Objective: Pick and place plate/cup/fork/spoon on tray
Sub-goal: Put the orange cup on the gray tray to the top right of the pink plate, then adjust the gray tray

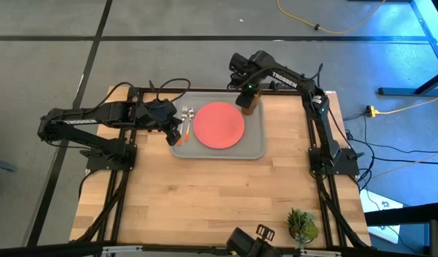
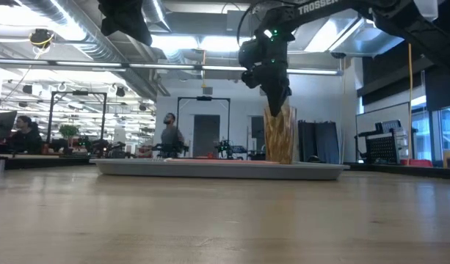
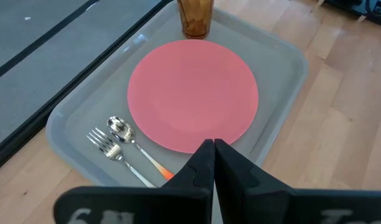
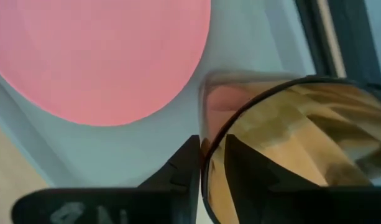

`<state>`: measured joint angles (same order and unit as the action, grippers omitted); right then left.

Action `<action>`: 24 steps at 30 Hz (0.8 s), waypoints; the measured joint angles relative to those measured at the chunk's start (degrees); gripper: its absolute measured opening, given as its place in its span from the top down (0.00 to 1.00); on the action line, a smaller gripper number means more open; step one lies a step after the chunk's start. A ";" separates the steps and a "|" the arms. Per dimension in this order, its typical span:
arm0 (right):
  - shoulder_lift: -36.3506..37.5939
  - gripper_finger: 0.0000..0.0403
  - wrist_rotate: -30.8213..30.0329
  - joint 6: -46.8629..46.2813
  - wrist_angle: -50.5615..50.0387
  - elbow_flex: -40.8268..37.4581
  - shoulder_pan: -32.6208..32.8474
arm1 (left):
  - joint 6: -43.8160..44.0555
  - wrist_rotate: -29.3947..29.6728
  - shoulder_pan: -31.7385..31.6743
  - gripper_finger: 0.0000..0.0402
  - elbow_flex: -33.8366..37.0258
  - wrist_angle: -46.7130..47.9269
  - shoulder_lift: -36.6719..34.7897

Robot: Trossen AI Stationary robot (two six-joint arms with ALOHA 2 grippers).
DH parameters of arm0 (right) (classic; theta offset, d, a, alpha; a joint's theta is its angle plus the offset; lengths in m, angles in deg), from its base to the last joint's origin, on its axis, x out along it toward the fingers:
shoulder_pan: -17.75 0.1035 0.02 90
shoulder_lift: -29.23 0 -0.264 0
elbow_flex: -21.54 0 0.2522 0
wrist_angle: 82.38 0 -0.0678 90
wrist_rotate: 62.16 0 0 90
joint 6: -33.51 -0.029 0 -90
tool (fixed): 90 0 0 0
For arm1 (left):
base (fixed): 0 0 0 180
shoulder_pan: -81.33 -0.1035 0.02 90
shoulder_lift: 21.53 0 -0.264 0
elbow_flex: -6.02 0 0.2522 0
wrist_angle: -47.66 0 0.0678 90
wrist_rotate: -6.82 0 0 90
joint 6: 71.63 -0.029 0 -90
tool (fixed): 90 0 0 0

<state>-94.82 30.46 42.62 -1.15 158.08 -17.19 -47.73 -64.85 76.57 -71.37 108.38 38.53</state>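
Amber cup (image 2: 279,136) directly beneath right gripper (image 2: 277,99).

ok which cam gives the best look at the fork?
Left wrist view: the fork lies in clear sight beside the spoon on the tray, tines visible. High view shows it whole but small. Low and right wrist views don't show it.

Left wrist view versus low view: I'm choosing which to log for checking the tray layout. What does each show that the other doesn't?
Only the left wrist view shows the fork and spoon lying side by side beside the plate, plus the shut left gripper. Only the low view shows the right gripper at the cup's rim, and people in the room behind. Both show the cup upright on the tray.
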 joint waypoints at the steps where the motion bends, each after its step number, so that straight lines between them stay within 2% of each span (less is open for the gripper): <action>1: 0.00 0.81 0.00 0.00 -0.06 0.74 0.00 | 0.00 0.01 0.00 1.00 0.00 0.00 0.00; 11: 0.00 0.81 -0.07 0.00 -5.19 8.64 0.00 | 1.24 0.00 0.00 1.00 0.00 0.00 0.00; 18: 0.07 0.81 -0.07 0.18 -4.98 12.24 0.17 | 1.57 -0.72 0.00 1.00 0.00 0.07 0.00; 24: 6.43 0.82 0.97 -0.95 -5.00 11.55 1.15 | 4.14 -1.11 0.00 1.00 0.00 2.47 0.00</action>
<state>-88.39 31.43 41.66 -6.16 169.62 -16.03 -43.59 -65.97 76.57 -71.37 110.86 38.53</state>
